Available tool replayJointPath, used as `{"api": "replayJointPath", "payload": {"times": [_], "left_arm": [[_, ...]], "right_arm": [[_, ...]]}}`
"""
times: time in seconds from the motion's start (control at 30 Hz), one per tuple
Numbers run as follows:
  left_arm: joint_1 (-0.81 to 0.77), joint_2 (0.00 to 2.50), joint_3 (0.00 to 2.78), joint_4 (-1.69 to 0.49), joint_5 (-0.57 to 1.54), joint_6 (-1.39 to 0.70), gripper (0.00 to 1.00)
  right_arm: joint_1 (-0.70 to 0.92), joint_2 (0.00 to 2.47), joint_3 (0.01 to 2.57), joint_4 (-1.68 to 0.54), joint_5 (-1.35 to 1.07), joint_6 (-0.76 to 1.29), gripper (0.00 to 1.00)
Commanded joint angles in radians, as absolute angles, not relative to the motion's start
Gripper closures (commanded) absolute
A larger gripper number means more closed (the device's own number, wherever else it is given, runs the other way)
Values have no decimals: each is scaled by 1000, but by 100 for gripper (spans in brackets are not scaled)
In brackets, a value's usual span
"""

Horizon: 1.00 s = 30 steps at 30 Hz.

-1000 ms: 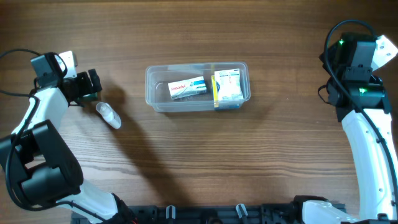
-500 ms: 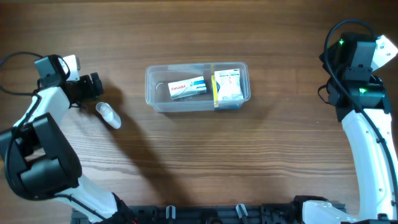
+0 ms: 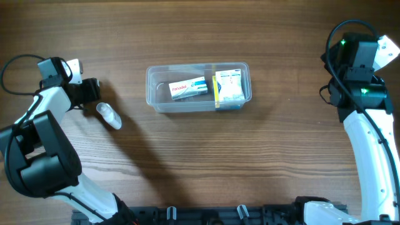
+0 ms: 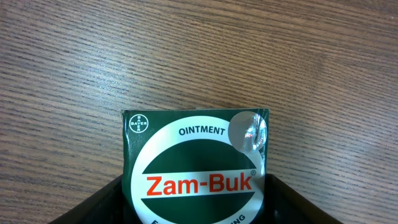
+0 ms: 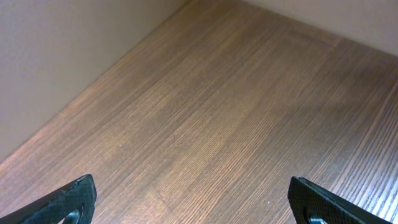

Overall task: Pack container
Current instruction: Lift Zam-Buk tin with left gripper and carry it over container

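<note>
A dark green Zam-Buk ointment box (image 4: 196, 149) fills the bottom of the left wrist view. My left gripper (image 4: 194, 180) is closing on it, a black finger at each side, at the table's far left (image 3: 91, 90); from overhead the gripper hides the box. The clear plastic container (image 3: 150, 94) stands at the middle of the table. It holds a white and red Panadol box (image 3: 189, 88) and a white, blue and yellow box (image 3: 229, 86). My right gripper (image 5: 199, 202) is open over bare wood, with nothing between its fingers.
A small white bottle (image 3: 109, 115) lies on its side just right of and below the left gripper. The right arm (image 3: 359, 62) stands at the table's right edge. A pale wall runs along the table's edge in the right wrist view.
The left gripper's jaws have come in from wide open towards the sides of the green box. The left wrist has shifted slightly. The right arm has not moved.
</note>
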<state>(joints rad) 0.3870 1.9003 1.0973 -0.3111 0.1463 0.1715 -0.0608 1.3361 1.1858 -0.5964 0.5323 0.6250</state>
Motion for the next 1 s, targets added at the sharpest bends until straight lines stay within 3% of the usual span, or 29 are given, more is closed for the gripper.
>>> {"api": "replayJointPath", "payload": {"times": [0.0,0.47,0.97], "left_arm": [[384,1913,1116,-311,141,176,35],[384,1848,1117,-306,141,149,40],[320,1446,1117,-333,239,120,41]], "right_arm": [[-59,1345,1182,-595,542,637,0],[-59,1345,1182,-595,542,638,0],[-59,1345,1182,-595,542,637,0]]}}
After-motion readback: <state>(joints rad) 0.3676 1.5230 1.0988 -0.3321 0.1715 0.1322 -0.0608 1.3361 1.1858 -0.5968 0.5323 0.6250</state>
